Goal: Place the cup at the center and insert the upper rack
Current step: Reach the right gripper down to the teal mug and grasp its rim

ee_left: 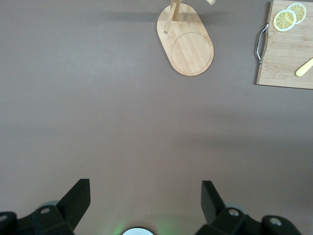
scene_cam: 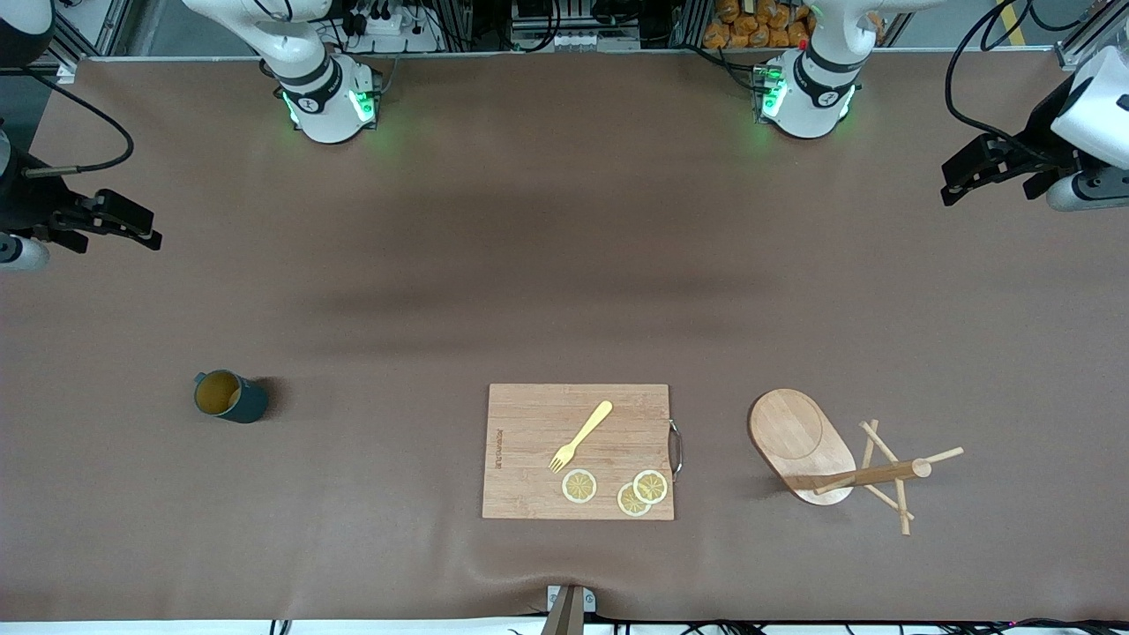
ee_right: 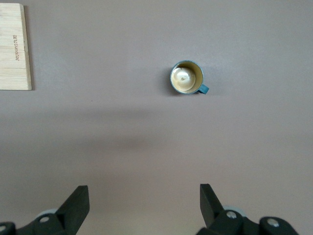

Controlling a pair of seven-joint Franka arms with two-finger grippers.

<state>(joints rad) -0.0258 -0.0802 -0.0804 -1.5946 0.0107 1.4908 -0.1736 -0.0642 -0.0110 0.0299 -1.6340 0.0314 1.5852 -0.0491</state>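
Observation:
The cup (scene_cam: 231, 397), a dark teal mug with a tan inside, stands upright on the table toward the right arm's end; it also shows in the right wrist view (ee_right: 186, 78). The upper rack (scene_cam: 825, 450), a light wooden mug tree, stands upright toward the left arm's end, its oval base (ee_left: 186, 45) flat on the table and its post and pegs (scene_cam: 886, 476) above it. My right gripper (scene_cam: 106, 225) (ee_right: 144, 191) is open and empty, high over the table's right-arm end. My left gripper (scene_cam: 983, 176) (ee_left: 145, 188) is open and empty, high over the left-arm end.
A rectangular wooden cutting board (scene_cam: 529, 459) with a metal handle lies between cup and rack, near the front camera. On it are a yellow fork (scene_cam: 582, 435) and three lemon slices (scene_cam: 579, 486). The table is covered with a brown cloth.

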